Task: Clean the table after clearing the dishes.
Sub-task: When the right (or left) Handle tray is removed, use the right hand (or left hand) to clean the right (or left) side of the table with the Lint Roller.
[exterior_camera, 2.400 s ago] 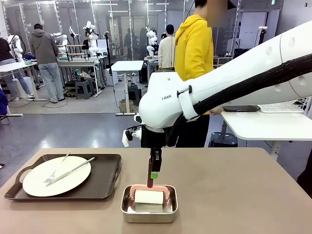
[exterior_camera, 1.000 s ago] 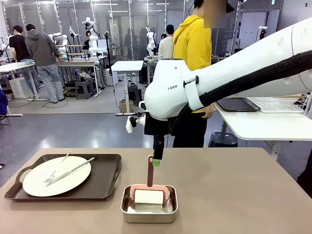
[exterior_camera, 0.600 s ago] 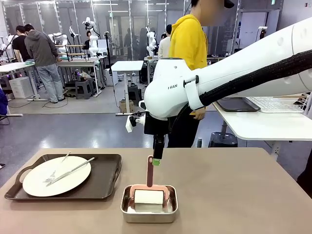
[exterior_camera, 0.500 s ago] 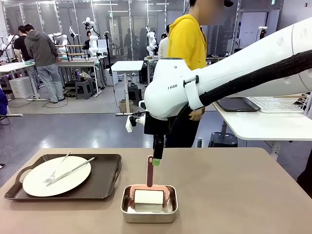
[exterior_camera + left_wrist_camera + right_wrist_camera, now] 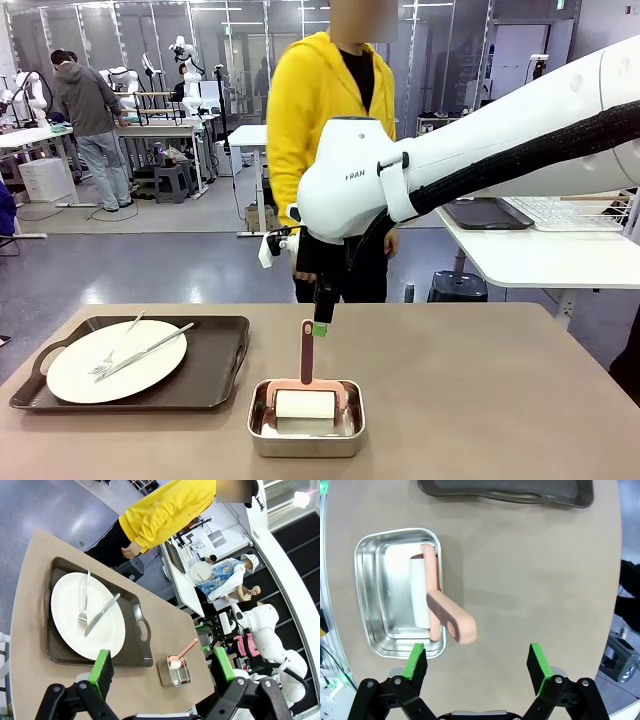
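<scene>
The table (image 5: 480,380) bears a tray (image 5: 222,362) and steel pan (image 5: 305,447).

Large rectangular table (image 5: 480,400) with a plain matte brownish-taupe top, stretching across the lower part of the front view. Laid flat on its left part: a dark brown-black rectangular tray (image 5: 215,362) with a raised rim and cut-out handles at the short ends, long side roughly parallel to the near edge. Set near the middle, close to that near edge: a small rectangular steel pan (image 5: 305,446) with rounded corners. Near each other but not touching, with a strip of bare top between.
</scene>
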{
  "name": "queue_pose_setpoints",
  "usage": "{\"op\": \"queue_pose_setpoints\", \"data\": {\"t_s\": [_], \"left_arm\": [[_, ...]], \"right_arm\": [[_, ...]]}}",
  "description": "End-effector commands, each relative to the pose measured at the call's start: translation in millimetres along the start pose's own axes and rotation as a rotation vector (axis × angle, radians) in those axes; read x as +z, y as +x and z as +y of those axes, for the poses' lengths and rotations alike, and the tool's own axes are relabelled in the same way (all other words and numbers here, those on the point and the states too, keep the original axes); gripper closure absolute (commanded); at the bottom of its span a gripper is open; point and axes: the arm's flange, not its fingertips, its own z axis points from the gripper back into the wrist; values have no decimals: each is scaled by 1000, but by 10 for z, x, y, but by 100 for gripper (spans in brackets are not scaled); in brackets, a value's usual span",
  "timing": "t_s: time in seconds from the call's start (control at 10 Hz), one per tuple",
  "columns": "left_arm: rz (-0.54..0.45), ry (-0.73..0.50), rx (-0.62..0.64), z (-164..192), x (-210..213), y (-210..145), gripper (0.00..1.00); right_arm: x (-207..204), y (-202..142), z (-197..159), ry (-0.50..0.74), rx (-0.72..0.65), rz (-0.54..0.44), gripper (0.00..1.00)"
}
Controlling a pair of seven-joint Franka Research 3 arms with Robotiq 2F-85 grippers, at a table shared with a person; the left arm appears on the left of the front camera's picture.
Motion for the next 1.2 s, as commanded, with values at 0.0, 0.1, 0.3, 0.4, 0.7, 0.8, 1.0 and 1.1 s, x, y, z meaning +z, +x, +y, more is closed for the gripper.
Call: {"op": "queue_pose_setpoints", "data": {"t_s": [0.0, 0.1, 0.3, 0.4, 0.7, 0.8, 1.0, 1.1], "left_arm": [[-6, -5, -9, -5, 22, -2, 0], [-6, -5, -9, -5, 22, -2, 0], [-6, -5, -9, -5, 22, -2, 0], [-6, -5, -9, -5, 22, -2, 0], [-6, -5, -9, -5, 22, -2, 0], [-6, -5, -9, -5, 22, -2, 0], [-6, -5, -9, -5, 22, -2, 0], [-6, -5, -9, -5, 22, -2, 0]], "right_arm": [[400, -227, -127, 44, -218, -99, 0], [629, -575, -169, 137, -392, -194, 0], [813, -1337, -128, 314, -661, -453, 0], [875, -1716, -51, 413, -789, -564, 0], [1042, -2958, 192, 613, -1066, -932, 0], [1040, -3397, 303, 665, -1136, -1022, 0], [1060, -4355, 634, 712, -1280, -1185, 0], [1066, -4872, 823, 678, -1391, -1199, 0]]}}
